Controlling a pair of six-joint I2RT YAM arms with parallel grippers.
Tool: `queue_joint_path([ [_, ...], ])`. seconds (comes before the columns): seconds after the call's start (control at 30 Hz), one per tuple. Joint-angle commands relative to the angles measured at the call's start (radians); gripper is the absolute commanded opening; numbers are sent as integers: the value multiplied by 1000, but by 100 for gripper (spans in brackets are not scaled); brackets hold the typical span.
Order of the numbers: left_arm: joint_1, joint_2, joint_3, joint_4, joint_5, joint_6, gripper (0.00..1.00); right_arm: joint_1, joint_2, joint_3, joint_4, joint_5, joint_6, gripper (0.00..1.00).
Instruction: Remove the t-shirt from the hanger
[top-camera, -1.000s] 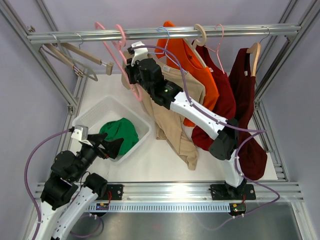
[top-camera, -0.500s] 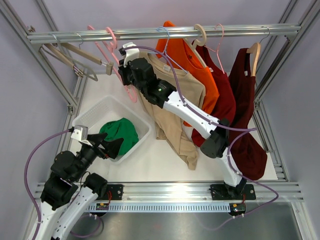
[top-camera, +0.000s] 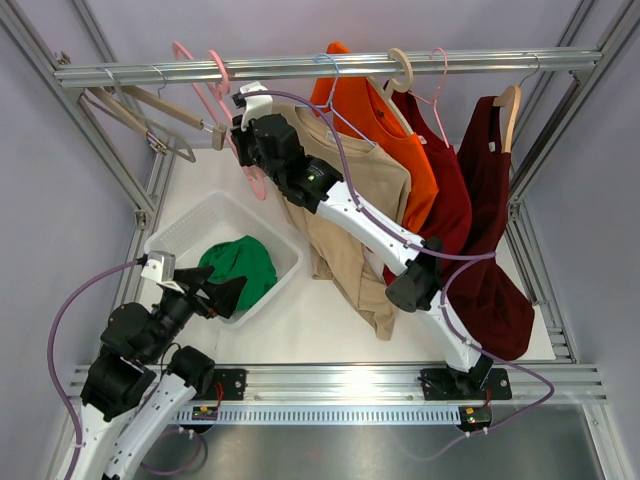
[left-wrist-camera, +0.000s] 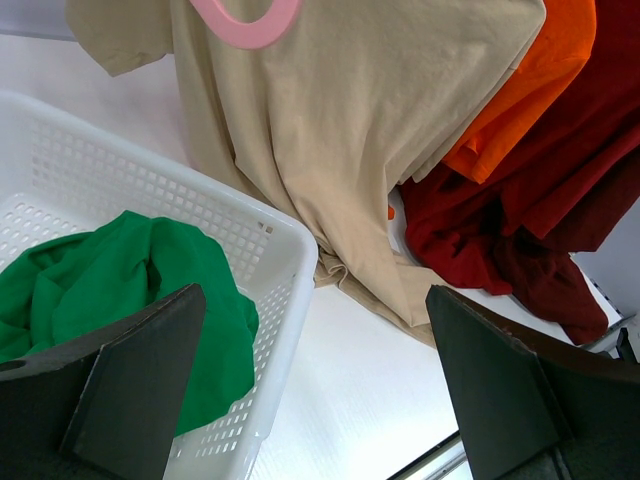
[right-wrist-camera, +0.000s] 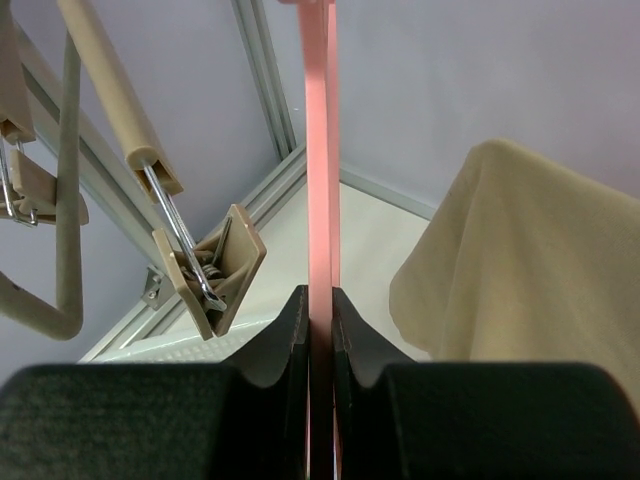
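My right gripper (top-camera: 243, 128) is shut on a pink hanger (top-camera: 213, 78) near the rail's left part; in the right wrist view the pink bar (right-wrist-camera: 320, 150) runs up between my fingers (right-wrist-camera: 290, 330). The beige t-shirt (top-camera: 345, 215) hangs beside it to the right, its shoulder (right-wrist-camera: 530, 260) free of the pink hanger and its hem bunched on the table. My left gripper (top-camera: 225, 296) is open and empty, well above the white basket (top-camera: 175, 232) that holds a green t-shirt (top-camera: 245, 268). The left wrist view shows the basket (left-wrist-camera: 270, 240), the green t-shirt (left-wrist-camera: 110, 280) and the beige t-shirt (left-wrist-camera: 340, 130).
On the rail (top-camera: 320, 65) hang empty wooden hangers (top-camera: 150, 110) at the left, and an orange shirt (top-camera: 400, 150), a red one (top-camera: 445, 190) and a dark red one (top-camera: 495, 230) to the right. Metal frame posts (top-camera: 130, 190) stand at both sides.
My right gripper has moved left with the pink hanger, drawing it away from the beige t-shirt. The left arm has not moved.
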Motion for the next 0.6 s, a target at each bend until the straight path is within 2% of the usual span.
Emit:
queue_joint_path([
  [0.0,4,-15,-8,42,27,11,99,0,-4,8,-2,9,-2,0],
  [0.17,4,-12,-6,42,27,11,99,4,-79,-110,35,-12,17,6],
  [0.27,4,-15,-6,42,27,11,99,10,-96,-98,2,-61,43,21],
  [0.3,4,-15,-8,44,24,11,99,10,-101,-93,-16,-72,54,31],
  [0.33,4,-16,-6,42,24,11,99,11,-113,-95,-22,-84,59,36],
  [0.57,4,-26,-6,42,19,11,99,10,-250,-252,-5,-133,80,53],
])
